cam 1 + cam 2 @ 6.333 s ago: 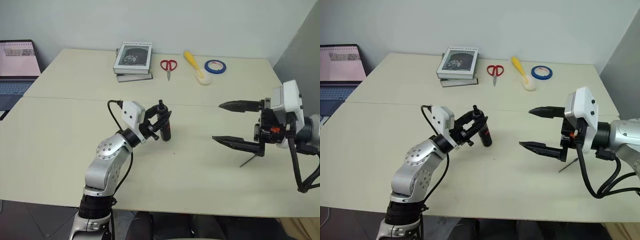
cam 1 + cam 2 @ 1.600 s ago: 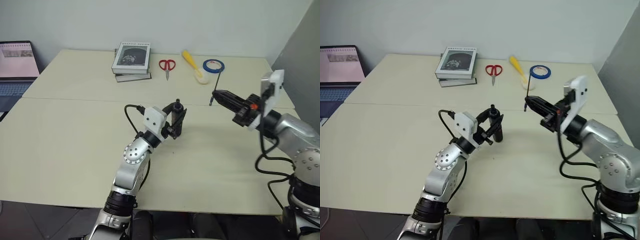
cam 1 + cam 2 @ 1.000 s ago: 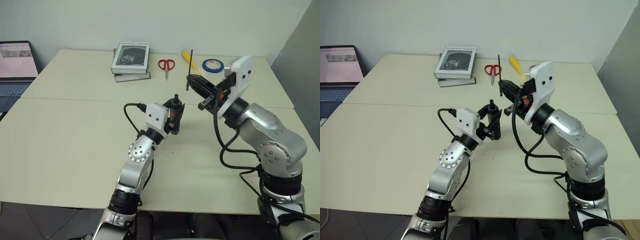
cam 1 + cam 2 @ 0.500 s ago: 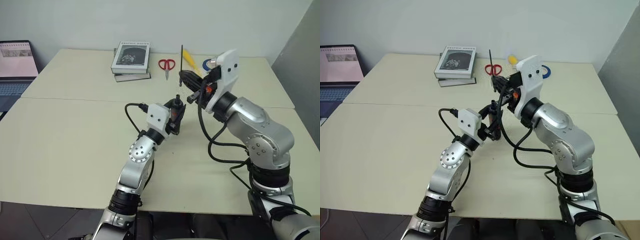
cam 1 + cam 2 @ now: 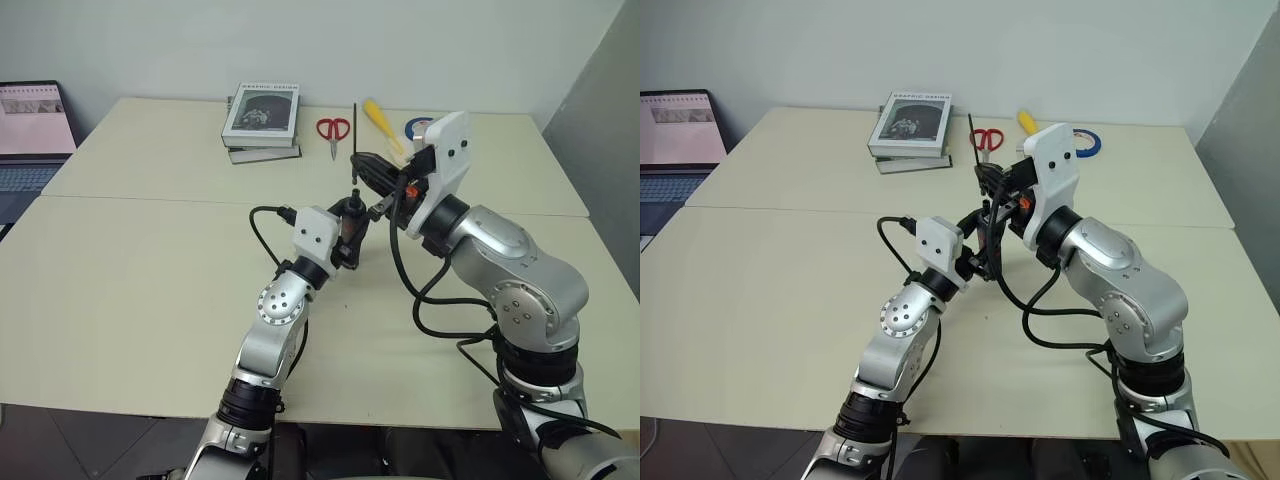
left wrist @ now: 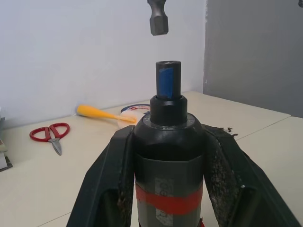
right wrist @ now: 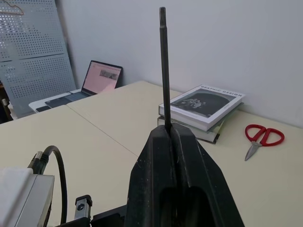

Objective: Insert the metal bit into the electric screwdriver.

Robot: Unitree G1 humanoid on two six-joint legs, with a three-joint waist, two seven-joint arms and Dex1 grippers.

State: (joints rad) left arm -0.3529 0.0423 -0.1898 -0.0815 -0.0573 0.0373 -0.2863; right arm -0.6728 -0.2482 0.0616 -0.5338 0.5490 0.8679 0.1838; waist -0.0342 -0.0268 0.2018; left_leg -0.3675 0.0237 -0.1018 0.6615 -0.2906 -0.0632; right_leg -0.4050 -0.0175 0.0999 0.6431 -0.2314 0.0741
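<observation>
Your left tool (image 6: 168, 189) pinches the screwdriver (image 6: 168, 156); right tool (image 7: 169, 135) pinches the bit (image 7: 164, 66) just above its socket, not yet inserted.

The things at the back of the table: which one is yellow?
The yellow-handled brush, lying between the red scissors and the blue tape roll. The books are grey.

Bit brought over the screwdriver

We see the right gripper (image 5: 362, 166) has carried the metal bit (image 5: 354, 139) from the right to just above the electric screwdriver (image 5: 350, 228).
</observation>
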